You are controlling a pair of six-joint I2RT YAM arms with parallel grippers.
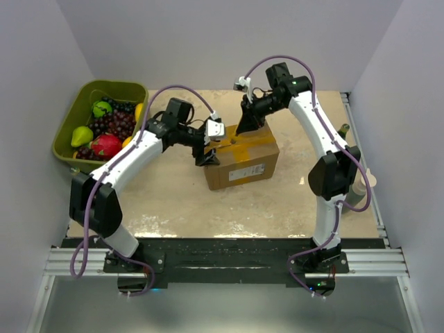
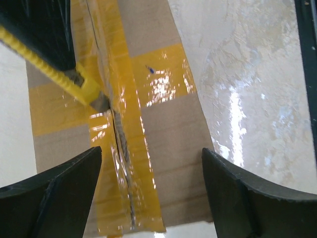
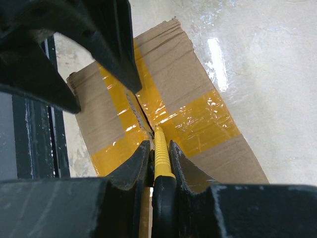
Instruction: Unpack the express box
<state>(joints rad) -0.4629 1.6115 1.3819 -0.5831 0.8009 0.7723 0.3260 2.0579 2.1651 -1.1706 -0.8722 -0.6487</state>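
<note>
The express box (image 1: 243, 163), brown cardboard crossed by yellow tape, sits mid-table. Its centre seam shows a slit through the tape (image 2: 121, 144). My right gripper (image 1: 246, 125) reaches down onto the box top from behind and is shut on a yellow-and-black utility knife (image 3: 161, 148). The knife tip rests at the seam where the tape strips cross. My left gripper (image 1: 206, 154) hovers over the box's left end, open, its fingers (image 2: 64, 188) spread above the taped seam with nothing between them. The knife (image 2: 74, 82) also shows in the left wrist view, and the box (image 3: 213, 129) in the right wrist view.
An olive-green bin (image 1: 114, 87) of fruit stands at the back left. A bottle-like object (image 1: 343, 130) and a pale one (image 1: 361, 184) sit by the table's right edge. The black table rail (image 2: 307, 49) runs along the near side. White walls close in on three sides.
</note>
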